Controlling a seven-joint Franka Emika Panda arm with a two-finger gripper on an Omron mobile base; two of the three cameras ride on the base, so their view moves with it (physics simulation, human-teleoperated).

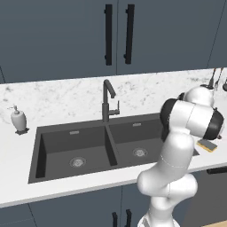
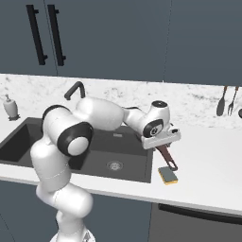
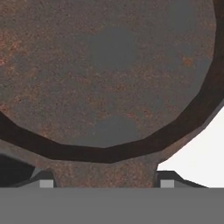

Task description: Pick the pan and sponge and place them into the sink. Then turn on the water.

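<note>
The dark brown pan (image 3: pixel 105 74) lies very close under the hand, its rim curving across the hand view. In the right base view its handle (image 2: pixel 166 157) sticks out below the hand, on the counter just right of the sink (image 2: pixel 137 171). My gripper (image 2: pixel 160 140) is open, one fingertip (image 3: pixel 46 181) on each side of the handle's base. The yellow sponge (image 2: pixel 168 175) lies on the counter just beyond the handle's end, and shows past the arm (image 1: pixel 207 145). The dark double sink (image 1: pixel 66 133) holds nothing, and no stream comes from the faucet (image 1: pixel 106 99).
A soap dispenser (image 1: pixel 18 119) stands on the counter left of the sink. Utensils (image 2: pixel 226 100) hang on the wall at the right. Dark cabinet doors with black handles (image 1: pixel 118 34) hang above the counter.
</note>
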